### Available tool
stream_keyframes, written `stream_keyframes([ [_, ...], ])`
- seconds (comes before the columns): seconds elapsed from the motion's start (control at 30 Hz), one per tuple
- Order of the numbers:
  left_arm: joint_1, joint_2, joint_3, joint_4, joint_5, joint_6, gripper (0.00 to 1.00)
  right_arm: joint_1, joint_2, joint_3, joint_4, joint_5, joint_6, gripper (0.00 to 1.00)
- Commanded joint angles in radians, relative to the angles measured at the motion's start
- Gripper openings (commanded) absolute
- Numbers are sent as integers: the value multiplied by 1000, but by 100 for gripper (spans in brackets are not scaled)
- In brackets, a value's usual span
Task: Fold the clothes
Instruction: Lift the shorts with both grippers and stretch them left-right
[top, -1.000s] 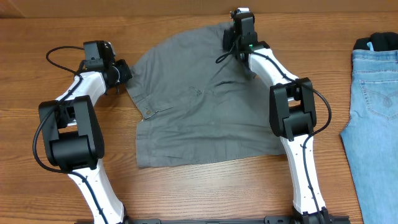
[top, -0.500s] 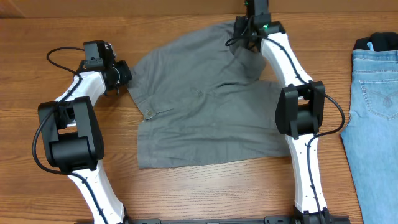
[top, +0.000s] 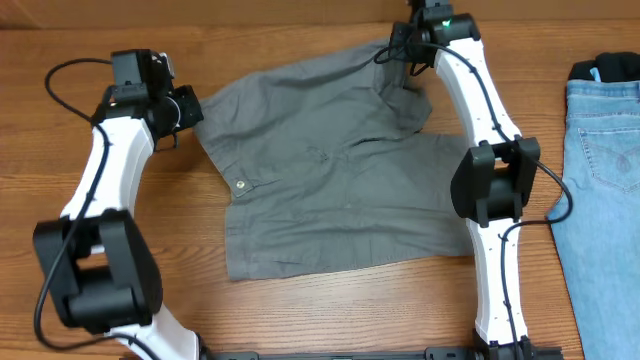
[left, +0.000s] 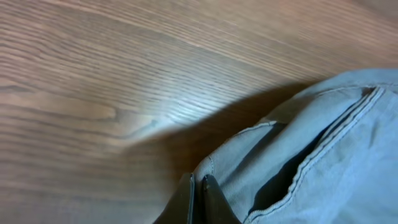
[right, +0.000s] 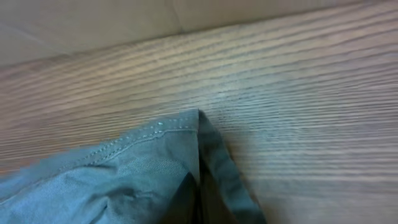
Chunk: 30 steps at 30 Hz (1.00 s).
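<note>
My left claw (top: 187, 108) clamps one corner of the grey shorts (top: 330, 180), my right claw (top: 404, 52) another. Light blue jeans (top: 603, 200) lie well to its right.

Outward of left gripper (top: 192, 108): bare wooden table (top: 30, 140), open passage.
Between the grippers: grey shorts (top: 330, 180) lie low and spread out; free room above them.
Beyond right gripper (top: 402, 58): pale board (right: 93, 25) along the table's far edge, close by, closes that side.
Outward of right gripper: bare wood, then light blue jeans (top: 605, 200) with a black item (top: 612, 66) at their far end, well apart.
Near side of each gripper: left arm (top: 100, 190) and right arm (top: 490, 130) flank the shorts.
</note>
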<state>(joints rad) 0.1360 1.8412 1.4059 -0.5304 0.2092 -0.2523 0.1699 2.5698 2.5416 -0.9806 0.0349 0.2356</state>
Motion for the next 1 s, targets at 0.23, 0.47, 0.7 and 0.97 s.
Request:
stream_keyframes([
  [0.23, -7, -202, 1, -176, 6, 51, 4, -28, -230, 44, -171, 75, 4, 4],
  [0.47, -7, -280, 1, -352, 50, 56, 4, -66, -274, 44, -383, 77, 20, 4],
  [0.7, -8, -316, 1, -525, 128, 73, 4, -114, -316, 44, -587, 65, 80, 4],
  [0.97, -12, -315, -1, -698, 182, 110, 4, -137, -399, 44, -713, 11, 114, 4],
])
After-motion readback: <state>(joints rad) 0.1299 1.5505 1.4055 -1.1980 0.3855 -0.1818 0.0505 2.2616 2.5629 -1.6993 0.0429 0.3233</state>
